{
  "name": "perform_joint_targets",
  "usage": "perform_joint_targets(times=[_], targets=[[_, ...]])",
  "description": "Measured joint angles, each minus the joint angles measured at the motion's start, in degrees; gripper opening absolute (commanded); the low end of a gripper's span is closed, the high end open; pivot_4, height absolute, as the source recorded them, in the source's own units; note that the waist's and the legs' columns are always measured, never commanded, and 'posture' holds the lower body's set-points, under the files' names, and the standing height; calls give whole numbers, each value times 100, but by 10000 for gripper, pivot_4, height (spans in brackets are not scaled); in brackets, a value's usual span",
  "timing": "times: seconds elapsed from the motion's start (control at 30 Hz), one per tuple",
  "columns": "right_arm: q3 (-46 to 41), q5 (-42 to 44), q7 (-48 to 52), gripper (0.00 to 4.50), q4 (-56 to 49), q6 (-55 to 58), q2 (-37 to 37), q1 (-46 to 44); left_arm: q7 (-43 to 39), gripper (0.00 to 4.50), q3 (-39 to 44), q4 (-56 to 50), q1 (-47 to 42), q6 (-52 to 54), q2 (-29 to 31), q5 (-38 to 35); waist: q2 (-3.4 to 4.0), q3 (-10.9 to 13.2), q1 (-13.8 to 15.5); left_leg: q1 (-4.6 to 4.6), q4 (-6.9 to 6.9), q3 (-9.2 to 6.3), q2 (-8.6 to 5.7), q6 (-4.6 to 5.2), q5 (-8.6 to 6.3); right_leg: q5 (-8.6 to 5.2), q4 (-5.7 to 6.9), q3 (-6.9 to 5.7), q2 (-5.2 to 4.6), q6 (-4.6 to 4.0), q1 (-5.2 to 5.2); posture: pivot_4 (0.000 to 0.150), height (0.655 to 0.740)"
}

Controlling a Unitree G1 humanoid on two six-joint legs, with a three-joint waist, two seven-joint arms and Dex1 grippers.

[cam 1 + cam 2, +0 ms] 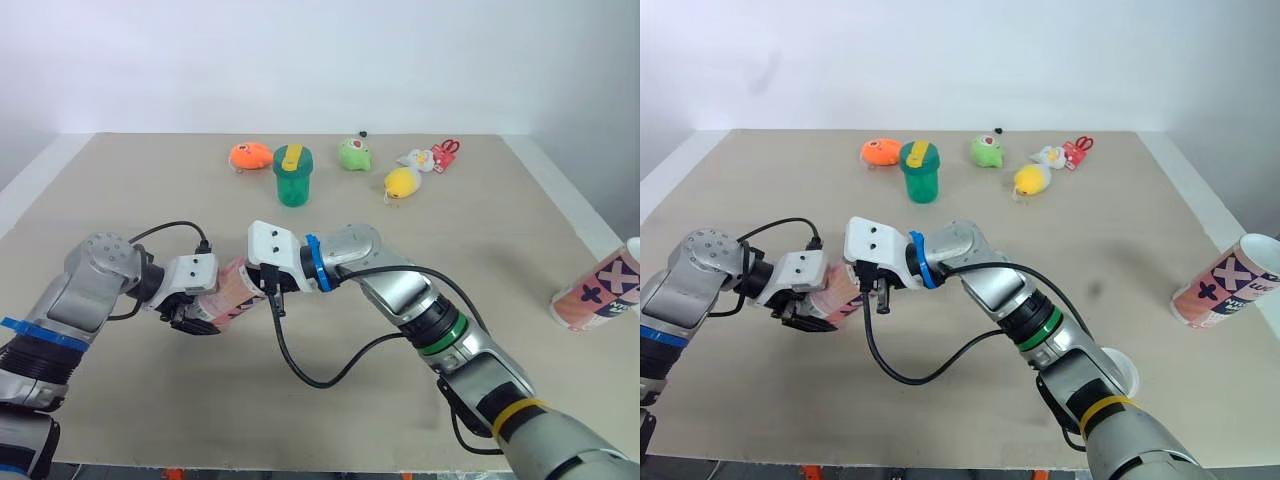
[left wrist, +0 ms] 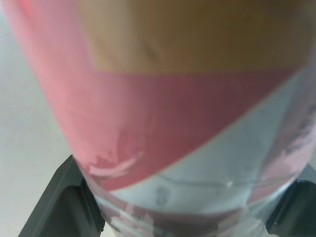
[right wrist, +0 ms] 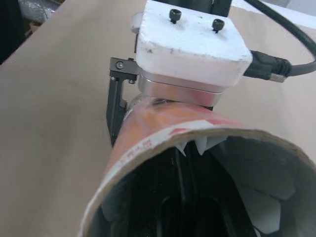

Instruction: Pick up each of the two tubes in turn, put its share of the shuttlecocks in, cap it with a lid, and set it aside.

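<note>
A pink and white tube (image 1: pixel 236 288) is held tilted above the table, with my left gripper (image 1: pixel 203 312) shut around its closed half. In the left wrist view the tube (image 2: pixel 163 123) sits between the two black fingers (image 2: pixel 64 202). My right gripper (image 1: pixel 268 287) is right at the tube's open mouth. The right wrist view looks into that mouth (image 3: pixel 148 143), where white shuttlecock feathers (image 3: pixel 269 197) line the inside. A second pink tube (image 1: pixel 600 292) stands at the table's right edge, its top capped with a white lid. A white lid (image 1: pixel 1120 372) shows beside my right forearm.
Along the back of the table stand a green cup with a yellow lid (image 1: pixel 293 176), an orange toy (image 1: pixel 250 156), a green toy (image 1: pixel 354 153), a yellow toy (image 1: pixel 402 181), a white toy (image 1: pixel 418 160) and red scissors (image 1: pixel 447 149).
</note>
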Motion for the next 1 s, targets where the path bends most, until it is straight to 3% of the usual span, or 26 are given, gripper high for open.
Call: perform_joint_targets(times=[0.27, 0.47, 0.57, 0.6, 0.73, 0.93, 1.0], targets=[[-1097, 979, 604, 465, -1180, 896, -1036, 50, 63, 33472, 41, -336, 141, 97, 16, -135, 1, 2, 44, -26, -8, 2, -29, -8, -7, -26, -3, 1, -37, 50, -7, 1500, 7400], [-1573, 1227, 636, 465, -1247, 1125, -1538, 77, 134, 33472, 51, -342, 128, 97, 7, -178, -1, 4, 49, -27, -11, 0, -40, -8, -8, -34, -5, 1, -46, 53, -6, 1500, 7400], [-1916, 1457, 662, 465, -1425, 1226, -1836, 290, 272, 33472, 122, -269, 107, -58, -339, -325, -8, 11, 82, -35, -8, -7, -51, -8, -8, -40, -8, 0, -56, 64, -3, 1500, 7400], [-2244, 1756, 680, 465, -1596, 1421, -2058, 490, 413, 33472, 188, -241, 85, -65, -742, -587, -25, 22, 94, -54, -3, -15, -51, -8, -8, -27, -15, -5, -56, 76, -9, 1500, 7400], [-3079, 2376, 812, 13294, -1979, 1911, -2876, 973, 801, 33472, 320, -243, 59, -111, -1322, -1067, -79, 60, 53, -88, 7, -20, -50, -7, -12, -6, -18, -7, -57, 53, -34, 1500, 7400], [-3768, 2498, 1275, 44050, -2258, 2045, -4593, 2549, 2000, 33472, 658, -363, 205, -405, -2622, -1499, -69, 67, 43, -86, 7, -18, -68, 21, -33, -16, -19, -1, -63, 60, -30, 1500, 7400], [-3963, 2292, 1413, 44664, -2216, 1799, -5057, 3100, 2387, 33472, 620, -350, 416, -611, -3015, -1490, -69, 67, 47, -79, 7, -18, -72, 23, -34, -18, -21, 0, -66, 63, -22, 1500, 7400]])
